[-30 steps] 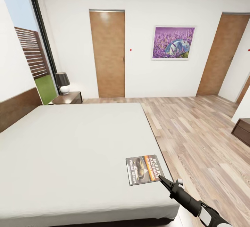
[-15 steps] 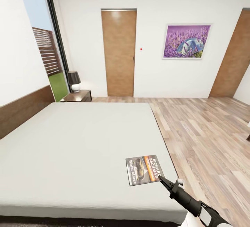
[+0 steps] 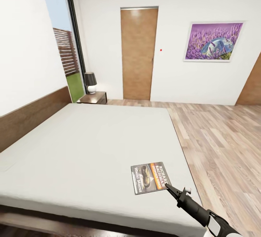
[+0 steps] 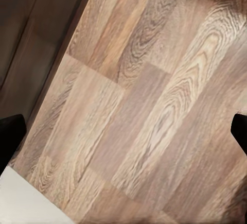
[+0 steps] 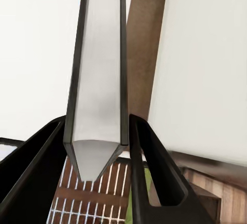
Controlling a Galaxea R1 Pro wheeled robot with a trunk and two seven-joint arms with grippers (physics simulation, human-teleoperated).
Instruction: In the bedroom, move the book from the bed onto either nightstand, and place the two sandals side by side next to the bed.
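The book [image 3: 149, 178], dark with an orange picture and white lettering, hangs just over the near right part of the bed [image 3: 90, 139]. My right gripper [image 3: 168, 187] is shut on its near corner. The right wrist view has the book [image 5: 100, 80] edge-on between the two black fingers [image 5: 154, 172] of the right gripper [image 5: 98, 152]. A nightstand [image 3: 93, 98] stands at the bed's far left corner, by the headboard. My left gripper [image 4: 123, 131] hangs open over wood floor, its fingertips [image 4: 10, 136] far apart. The sandals are out of view.
A dark lamp [image 3: 90, 82] stands on the nightstand beside a tall black-framed window [image 3: 61, 48]. A brown door [image 3: 138, 53] and a purple picture [image 3: 214, 41] are on the far wall. Wood-plank floor [image 3: 217, 139] runs along the bed's right side.
The whole picture has shifted right, so the camera has turned left. The book and my right gripper keep the same place in the view. More of the bed's near edge shows.
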